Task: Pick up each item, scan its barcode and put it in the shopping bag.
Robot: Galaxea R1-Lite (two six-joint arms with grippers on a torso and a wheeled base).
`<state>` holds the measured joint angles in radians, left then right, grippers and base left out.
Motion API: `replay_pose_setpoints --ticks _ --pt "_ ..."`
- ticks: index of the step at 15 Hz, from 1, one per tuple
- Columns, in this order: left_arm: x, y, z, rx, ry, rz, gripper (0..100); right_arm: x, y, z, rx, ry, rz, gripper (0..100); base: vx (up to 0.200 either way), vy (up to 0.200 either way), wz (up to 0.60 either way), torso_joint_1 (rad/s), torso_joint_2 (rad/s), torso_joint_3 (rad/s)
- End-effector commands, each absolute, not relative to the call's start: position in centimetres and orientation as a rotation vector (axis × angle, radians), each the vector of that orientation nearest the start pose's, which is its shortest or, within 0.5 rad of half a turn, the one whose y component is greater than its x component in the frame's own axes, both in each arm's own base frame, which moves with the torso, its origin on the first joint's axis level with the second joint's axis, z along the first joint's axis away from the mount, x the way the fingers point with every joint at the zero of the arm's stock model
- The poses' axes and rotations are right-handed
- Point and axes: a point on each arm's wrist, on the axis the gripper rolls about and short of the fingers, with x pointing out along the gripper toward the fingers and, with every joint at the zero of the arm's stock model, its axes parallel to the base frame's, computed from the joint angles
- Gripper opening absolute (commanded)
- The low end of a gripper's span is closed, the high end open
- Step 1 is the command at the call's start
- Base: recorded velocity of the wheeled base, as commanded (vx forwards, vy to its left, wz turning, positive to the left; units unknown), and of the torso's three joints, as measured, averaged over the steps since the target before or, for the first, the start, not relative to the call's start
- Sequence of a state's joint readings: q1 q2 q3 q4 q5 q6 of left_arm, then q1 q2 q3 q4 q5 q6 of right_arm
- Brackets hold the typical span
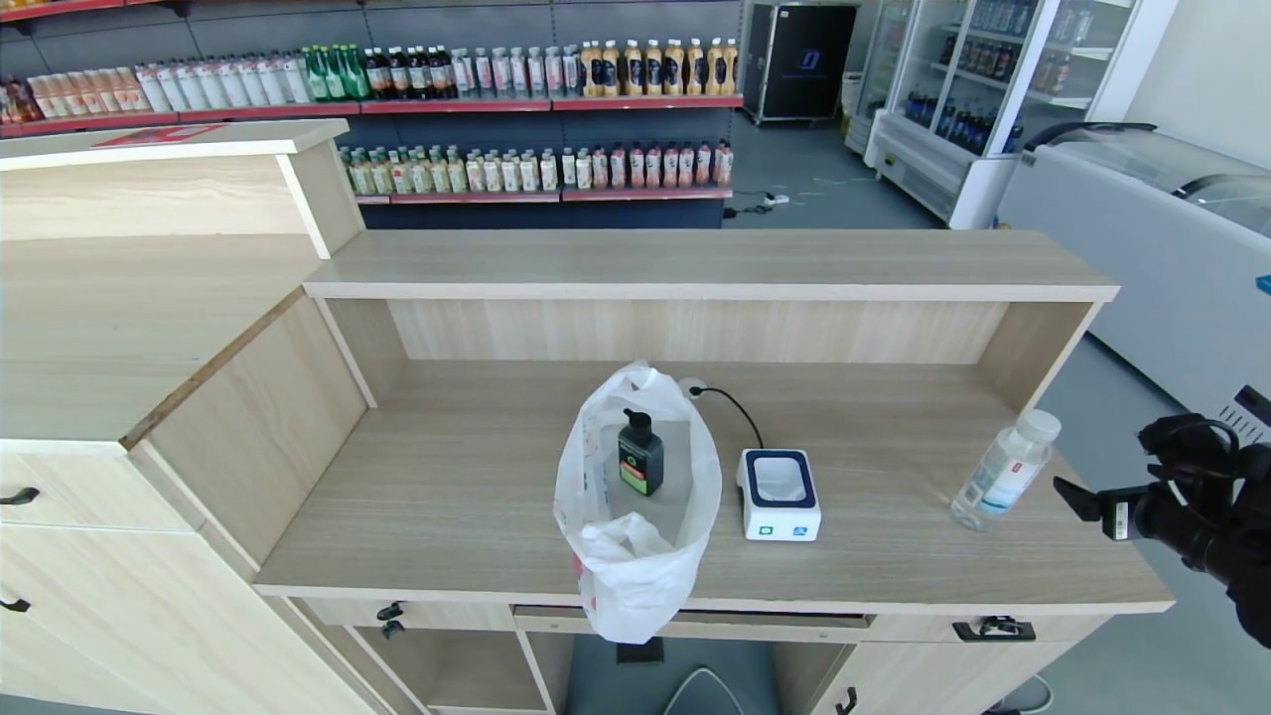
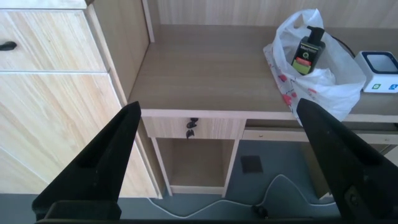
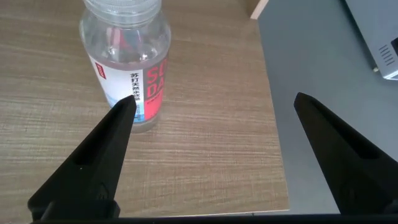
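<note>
A white plastic shopping bag [image 1: 635,526] stands open at the middle of the wooden counter [image 1: 447,497], with a dark pump bottle [image 1: 640,457] upright inside it. Just to its right lies the white barcode scanner [image 1: 780,494]. A clear bottle with a white cap [image 1: 1003,469] stands near the counter's right end. My right gripper [image 1: 1087,504] hovers open just off that end, close to the bottle [image 3: 127,68], which sits in front of one finger [image 3: 93,162] rather than between the two. My left gripper [image 2: 217,112] hangs open, left of and above the counter's front edge; the bag [image 2: 317,74] and pump bottle [image 2: 306,50] lie beyond it.
A raised ledge [image 1: 695,263] runs along the counter's back and a tall side panel [image 1: 248,427] closes its left. Drawers with dark handles [image 1: 993,628] sit under the front edge. The scanner's cable [image 1: 735,407] runs back behind the bag. Shelves and freezers stand farther off.
</note>
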<state>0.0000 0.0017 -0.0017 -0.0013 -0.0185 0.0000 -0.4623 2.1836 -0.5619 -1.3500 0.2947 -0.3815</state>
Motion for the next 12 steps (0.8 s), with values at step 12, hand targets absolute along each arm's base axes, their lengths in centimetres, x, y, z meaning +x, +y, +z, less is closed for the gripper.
replay_pose_setpoints --ticks 12 --pt "-2.3 0.0 7.6 0.0 -0.002 -0.018 100 35.2 -11.8 1.3 -0.291 0.264 0.004 100 0.0 0.0 0.0 0.0 0.0 0.0"
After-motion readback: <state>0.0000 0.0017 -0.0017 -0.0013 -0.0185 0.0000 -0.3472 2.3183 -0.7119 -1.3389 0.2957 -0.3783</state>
